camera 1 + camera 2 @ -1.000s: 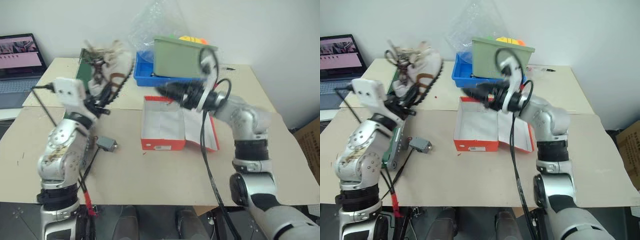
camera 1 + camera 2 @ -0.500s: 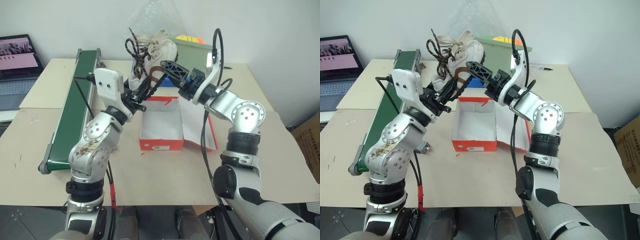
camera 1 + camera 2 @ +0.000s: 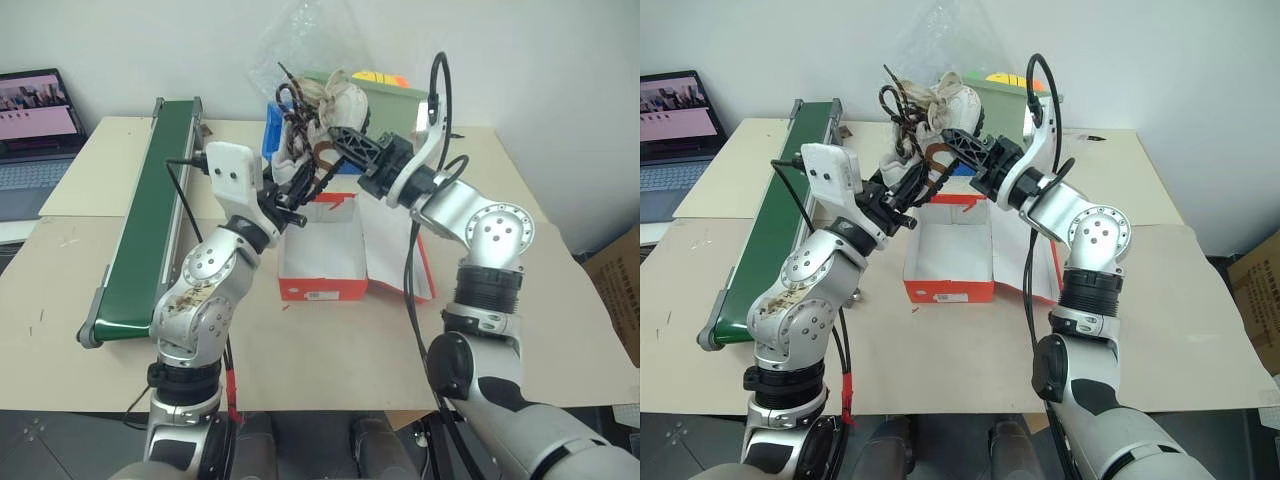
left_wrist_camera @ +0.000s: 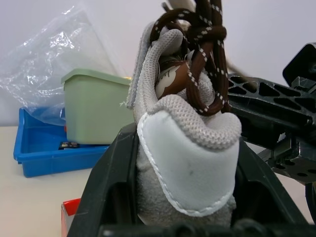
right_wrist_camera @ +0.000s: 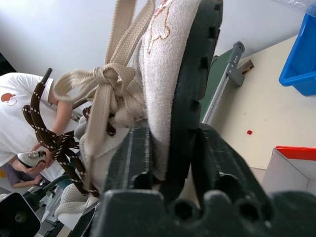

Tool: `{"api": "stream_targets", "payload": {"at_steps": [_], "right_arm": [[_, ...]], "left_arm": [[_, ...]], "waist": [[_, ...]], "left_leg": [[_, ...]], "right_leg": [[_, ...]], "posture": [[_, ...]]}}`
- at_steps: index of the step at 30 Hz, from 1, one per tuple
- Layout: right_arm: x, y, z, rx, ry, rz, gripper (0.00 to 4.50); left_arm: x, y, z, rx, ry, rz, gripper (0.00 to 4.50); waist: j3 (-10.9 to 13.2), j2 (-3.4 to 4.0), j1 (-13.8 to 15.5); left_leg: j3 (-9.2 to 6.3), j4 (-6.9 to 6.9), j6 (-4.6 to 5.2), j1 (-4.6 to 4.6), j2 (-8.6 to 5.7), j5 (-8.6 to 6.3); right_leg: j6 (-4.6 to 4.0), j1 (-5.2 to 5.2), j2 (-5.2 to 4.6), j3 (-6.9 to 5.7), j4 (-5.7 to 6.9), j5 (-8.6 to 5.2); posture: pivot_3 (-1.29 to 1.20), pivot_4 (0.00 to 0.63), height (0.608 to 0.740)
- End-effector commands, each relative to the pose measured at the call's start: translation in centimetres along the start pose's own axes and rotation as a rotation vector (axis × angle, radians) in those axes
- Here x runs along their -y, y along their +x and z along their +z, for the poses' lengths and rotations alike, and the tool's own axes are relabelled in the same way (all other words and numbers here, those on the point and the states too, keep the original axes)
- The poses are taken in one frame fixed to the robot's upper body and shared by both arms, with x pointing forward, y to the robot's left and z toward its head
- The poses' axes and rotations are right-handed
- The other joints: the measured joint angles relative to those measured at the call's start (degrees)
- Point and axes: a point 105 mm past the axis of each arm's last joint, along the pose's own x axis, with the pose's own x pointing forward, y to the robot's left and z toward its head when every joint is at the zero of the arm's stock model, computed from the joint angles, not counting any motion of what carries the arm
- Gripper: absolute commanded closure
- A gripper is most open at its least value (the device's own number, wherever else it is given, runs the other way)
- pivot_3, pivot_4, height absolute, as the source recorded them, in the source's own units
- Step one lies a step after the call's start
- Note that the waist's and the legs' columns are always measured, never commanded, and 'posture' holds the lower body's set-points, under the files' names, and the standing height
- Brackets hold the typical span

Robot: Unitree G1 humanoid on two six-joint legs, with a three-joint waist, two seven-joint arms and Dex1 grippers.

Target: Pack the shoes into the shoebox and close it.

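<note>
While both grippers clamp the shoes (image 3: pixel 318 118) in the air over the far edge of the shoebox (image 3: pixel 322 252), we would keep one grip firm and loosen the other, so the pair comes down sole first into the white well. The left gripper (image 4: pixel 183 192) pinches a padded heel; the right gripper (image 5: pixel 168 163) nips a dark sole edge. The shoes look cream, soft and mesh-like, with brown speckled laces dangling loose; the red-orange box lies open on the table (image 3: pixel 300 350).
</note>
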Motion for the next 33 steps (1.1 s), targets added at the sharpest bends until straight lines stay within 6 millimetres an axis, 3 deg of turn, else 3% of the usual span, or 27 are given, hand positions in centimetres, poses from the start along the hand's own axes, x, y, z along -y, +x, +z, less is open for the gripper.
{"api": "stream_targets", "payload": {"at_steps": [1, 6, 7, 8, 10, 11, 13, 18, 22, 25, 29, 33], "right_arm": [[-0.4, -0.1, 2.0, 0.080, -0.041, 0.001, 4.19], [0.4, 0.2, 1.9, 0.074, -0.072, -0.040, 4.19], [0.6, 0.2, 1.9, 0.067, -0.091, -0.056, 4.20], [0.9, 0.3, 1.9, 0.062, -0.112, -0.071, 4.20], [1.3, 0.6, 1.7, 0.040, -0.160, -0.103, 4.20], [1.3, 0.9, 1.5, 0.026, -0.175, -0.113, 4.20], [1.7, 1.4, 1.0, -0.007, -0.209, -0.146, 4.20], [2.7, 2.4, -0.8, -0.119, -0.318, -0.224, 4.20], [4.6, 2.9, -3.6, -0.292, -0.435, -0.360, 4.20], [5.6, 2.7, -4.1, -0.334, -0.493, -0.407, 4.20], [8.6, 1.4, -4.1, -0.407, -0.631, -0.619, 4.20], [9.5, 0.9, -4.2, -0.441, -0.674, -0.688, 4.20]], "left_arm": [[1.3, -0.5, 1.5, 0.049, -0.007, -0.059, 2.73], [0.4, -1.7, 1.2, 0.002, -0.001, -0.033, 2.73], [0.1, -2.1, 1.2, -0.010, -0.003, -0.019, 1.98], [-0.3, -2.6, 1.2, -0.018, -0.003, -0.010, 1.78], [-1.0, -3.6, 1.2, -0.041, 0.008, 0.013, 0.83], [-1.4, -4.2, 1.4, -0.051, 0.017, 0.021, 0.74], [-2.1, -5.1, 1.8, -0.063, 0.033, 0.038, 0.09], [-3.1, -5.9, 2.7, -0.069, 0.073, 0.075, 0.09], [-3.1, -5.8, 2.8, -0.071, 0.081, 0.090, 0.09], [-2.8, -5.7, 2.7, -0.070, 0.078, 0.091, 0.09], [-2.7, -5.5, 2.7, -0.066, 0.078, 0.103, 0.09], [-2.8, -5.4, 2.6, -0.069, 0.079, 0.110, 0.09]], "waist": [[0.0, 0.00, 0.0], [0.0, 0.00, -0.2], [0.0, 0.00, -0.2], [0.0, 0.00, -0.2], [0.0, 0.01, 0.0], [0.0, 0.01, 0.1], [0.0, 0.01, -0.2], [0.0, 0.01, -0.8], [0.0, 0.01, -0.9], [0.0, 0.01, -0.7], [0.0, 0.01, -0.2], [0.0, 0.01, 0.0]], "left_leg": [[0.00, 0.00, 0.00, 0.00, 0.00, 0.00], [0.00, -0.01, 0.00, 0.00, 0.00, 0.00], [0.00, -0.01, 0.00, 0.00, 0.00, 0.00], [0.00, -0.01, 0.00, 0.00, 0.01, 0.00], [-0.01, 0.00, 0.00, -0.01, 0.00, 0.00], [0.00, 0.01, 0.00, -0.01, 0.00, 0.00], [0.00, 0.00, 0.00, -0.02, 0.00, 0.00], [0.00, -0.01, 0.00, -0.02, 0.01, 0.00], [0.00, -0.01, 0.00, -0.02, 0.00, 0.00], [0.00, -0.01, 0.00, -0.02, 0.00, 0.00], [0.00, -0.01, 0.00, -0.03, 0.00, 0.00], [0.00, -0.02, 0.00, -0.03, 0.00, 0.00]], "right_leg": [[0.00, 0.00, 0.00, 0.00, 0.00, 0.00], [0.00, -0.02, 0.00, 0.01, 0.00, 0.00], [0.00, -0.02, 0.00, 0.02, 0.00, 0.00], [0.00, -0.02, 0.01, 0.02, 0.00, 0.00], [0.00, -0.01, 0.00, 0.00, -0.01, 0.00], [0.00, -0.01, -0.01, 0.00, -0.02, 0.00], [0.00, -0.03, 0.00, 0.00, -0.02, 0.00], [0.00, -0.05, 0.01, 0.02, 0.00, 0.00], [0.00, -0.05, 0.01, 0.02, -0.01, 0.00], [0.00, -0.04, 0.00, 0.00, -0.02, 0.00], [-0.01, -0.06, 0.00, 0.00, -0.02, 0.00], [-0.01, -0.08, 0.00, 0.01, -0.03, 0.00]], "posture": [[0.00, 0.150, 0.740], [0.00, 0.150, 0.740], [0.00, 0.150, 0.740], [0.00, 0.150, 0.740], [0.00, 0.150, 0.740], [0.00, 0.150, 0.740], [0.00, 0.150, 0.740], [0.00, 0.150, 0.740], [0.00, 0.150, 0.740], [0.00, 0.150, 0.740], [0.00, 0.150, 0.740], [0.00, 0.150, 0.740]]}}
